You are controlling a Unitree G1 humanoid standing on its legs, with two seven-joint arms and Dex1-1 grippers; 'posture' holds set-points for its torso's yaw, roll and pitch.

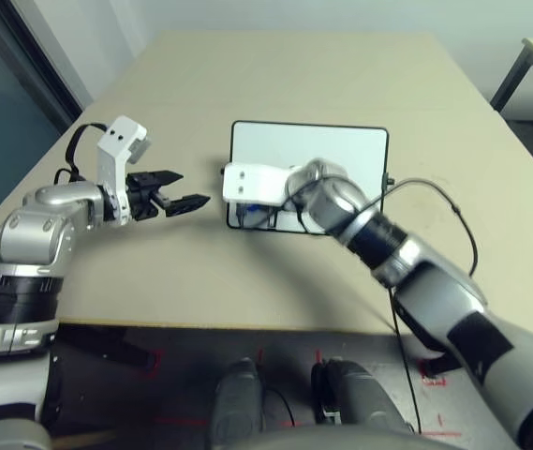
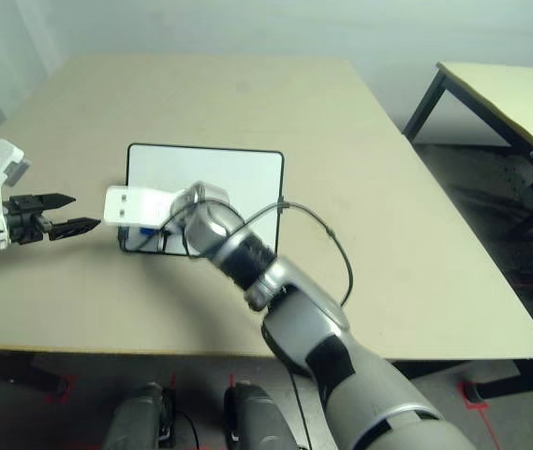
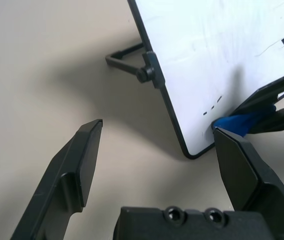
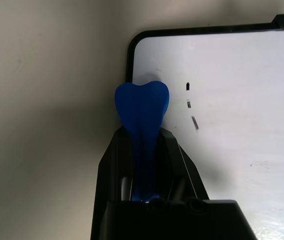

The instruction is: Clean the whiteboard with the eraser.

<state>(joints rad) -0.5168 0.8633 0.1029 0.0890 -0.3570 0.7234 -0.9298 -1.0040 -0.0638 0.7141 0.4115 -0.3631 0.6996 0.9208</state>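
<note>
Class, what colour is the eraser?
The eraser is plain blue, seen best in the right wrist view.

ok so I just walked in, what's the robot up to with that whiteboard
The robot's right gripper grips the blue eraser at a corner of the whiteboard. A few short dark marks beside it are not yet wiped off. The left gripper is open and empty, off to the board's left side.

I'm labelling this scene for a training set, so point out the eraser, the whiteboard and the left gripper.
Eraser [image 4: 142, 107]: right wrist view, on its broad blue end.
Whiteboard [image 1: 289, 136]: left eye view, on its white surface near the far edge.
Left gripper [image 3: 156, 162]: left wrist view, midway between its open fingertips.
</note>
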